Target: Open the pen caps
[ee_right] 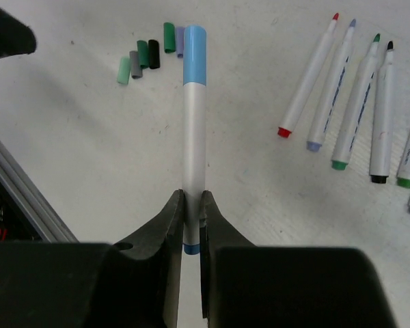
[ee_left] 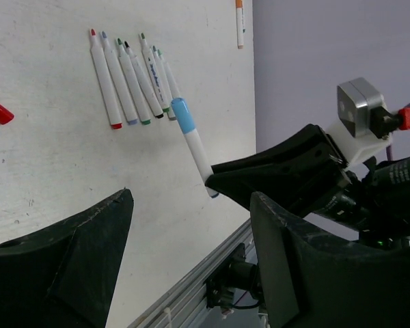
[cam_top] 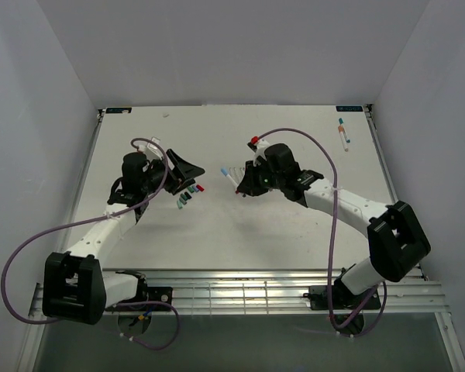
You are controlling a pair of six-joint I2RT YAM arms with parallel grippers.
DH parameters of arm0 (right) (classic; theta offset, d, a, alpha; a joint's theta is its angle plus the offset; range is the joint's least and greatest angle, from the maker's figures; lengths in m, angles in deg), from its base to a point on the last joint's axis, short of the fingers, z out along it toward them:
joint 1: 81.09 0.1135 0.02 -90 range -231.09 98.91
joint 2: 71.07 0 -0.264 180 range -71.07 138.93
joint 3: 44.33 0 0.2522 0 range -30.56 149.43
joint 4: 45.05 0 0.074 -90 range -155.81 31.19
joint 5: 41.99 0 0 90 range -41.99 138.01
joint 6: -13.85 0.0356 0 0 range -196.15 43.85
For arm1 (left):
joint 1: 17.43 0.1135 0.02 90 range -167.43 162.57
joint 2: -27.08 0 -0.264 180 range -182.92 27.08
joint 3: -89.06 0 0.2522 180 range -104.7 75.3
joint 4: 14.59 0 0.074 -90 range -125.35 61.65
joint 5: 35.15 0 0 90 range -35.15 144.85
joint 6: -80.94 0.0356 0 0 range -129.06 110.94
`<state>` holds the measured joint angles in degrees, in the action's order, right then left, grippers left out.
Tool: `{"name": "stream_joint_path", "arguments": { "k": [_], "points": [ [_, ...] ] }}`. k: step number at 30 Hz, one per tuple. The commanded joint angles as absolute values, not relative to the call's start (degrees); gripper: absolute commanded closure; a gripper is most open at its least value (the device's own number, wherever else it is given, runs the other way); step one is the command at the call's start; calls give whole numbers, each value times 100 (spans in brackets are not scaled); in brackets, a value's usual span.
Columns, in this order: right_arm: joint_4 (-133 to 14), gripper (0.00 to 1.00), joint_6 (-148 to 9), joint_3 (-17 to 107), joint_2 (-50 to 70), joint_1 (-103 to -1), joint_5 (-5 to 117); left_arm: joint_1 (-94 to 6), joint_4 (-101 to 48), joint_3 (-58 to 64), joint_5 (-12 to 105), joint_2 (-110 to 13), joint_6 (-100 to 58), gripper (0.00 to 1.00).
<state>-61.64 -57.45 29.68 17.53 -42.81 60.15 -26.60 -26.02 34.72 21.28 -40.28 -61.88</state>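
Light-blue pen cap (ee_right: 194,55) juts free because the right claw (ee_right: 192,198) pinches the pen (ee_right: 193,137) by its tail; left claw (ee_left: 191,205) gapes empty, ready to pull.

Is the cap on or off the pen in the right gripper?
On. The light blue cap covers the far end of the pen clamped in the right gripper; no tip shows, unlike the uncapped pens nearby.

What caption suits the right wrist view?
Right tool grips a thin white plastic pen, its light-blue cylindrical cap on.
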Motion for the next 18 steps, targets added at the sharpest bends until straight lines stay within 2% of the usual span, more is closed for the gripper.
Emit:
{"name": "stream_joint_path", "arguments": {
  "k": [1,7,18],
  "points": [
    [-5618,92,-5576,2728,1147,-4137,6022,-2841,-2106,3645,1995,-4182,-6320,21],
    [-5459,92,-5435,2305,988,-3908,6084,-3412,-2062,3575,2311,-4701,-6338,21],
    [-5468,92,-5409,2155,830,-3785,6119,-3598,-2035,3417,2531,-5053,-6426,21]
  ]
}}
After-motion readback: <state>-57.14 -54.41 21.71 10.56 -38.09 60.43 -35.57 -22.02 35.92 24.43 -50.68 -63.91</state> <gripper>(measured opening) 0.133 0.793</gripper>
